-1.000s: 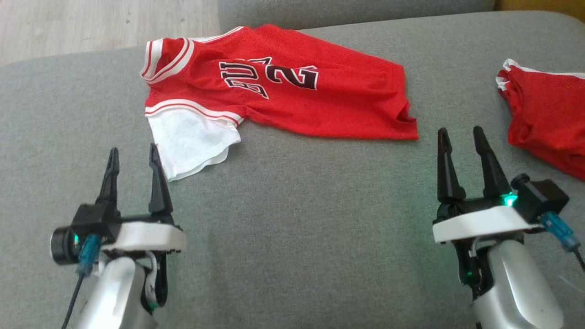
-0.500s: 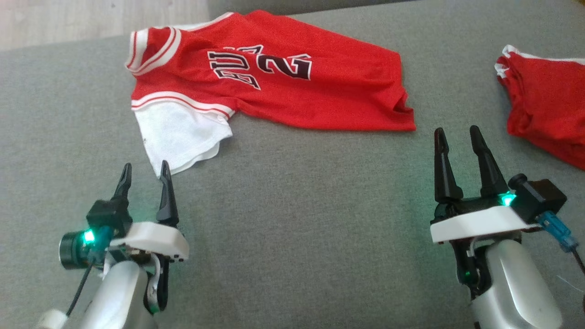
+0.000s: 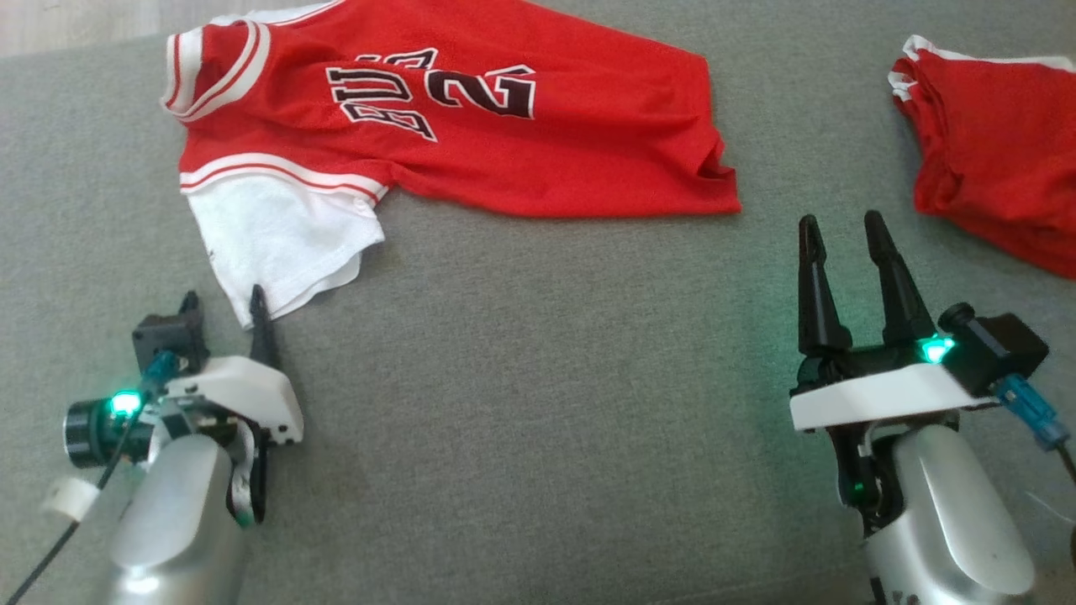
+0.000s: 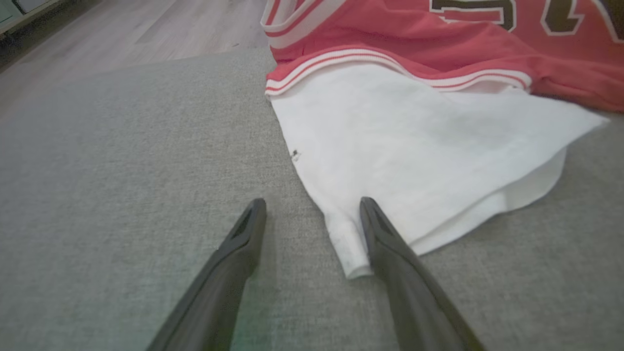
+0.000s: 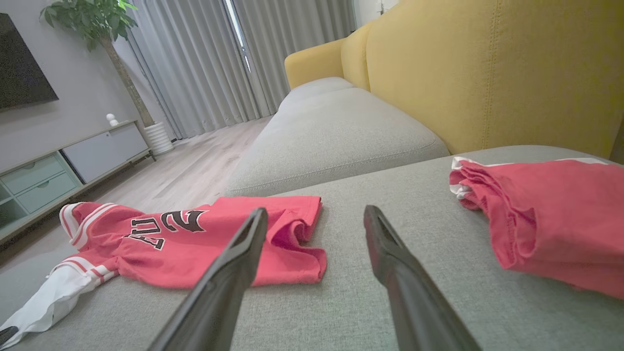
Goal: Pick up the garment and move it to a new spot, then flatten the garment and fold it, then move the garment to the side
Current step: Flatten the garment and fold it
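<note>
The garment [image 3: 504, 143] is a red jersey with dark lettering and a white sleeve [image 4: 414, 161], lying spread on the grey sofa cushion [image 3: 538, 378]. My left gripper [image 3: 223, 298] is open and low over the cushion, at the sleeve's near corner. In the left wrist view that corner lies between the fingers of the left gripper [image 4: 312, 202], against the right one. My right gripper [image 3: 841, 218] is open, nothing in it, just right of and below the jersey's hem. The right wrist view has the right gripper [image 5: 316, 210] looking past the garment [image 5: 204, 243].
A second red garment [image 3: 992, 168] lies crumpled at the cushion's right, close to my right gripper. A yellow sofa back [image 5: 477, 73] rises behind it. Wooden floor [image 3: 50, 17] lies past the cushion's far left edge, with a low cabinet [image 5: 48, 175] beyond.
The head camera has shifted, so the scene sits higher and further left. My left gripper has dipped down and come up to the white sleeve's corner. The right gripper stays put, open.
</note>
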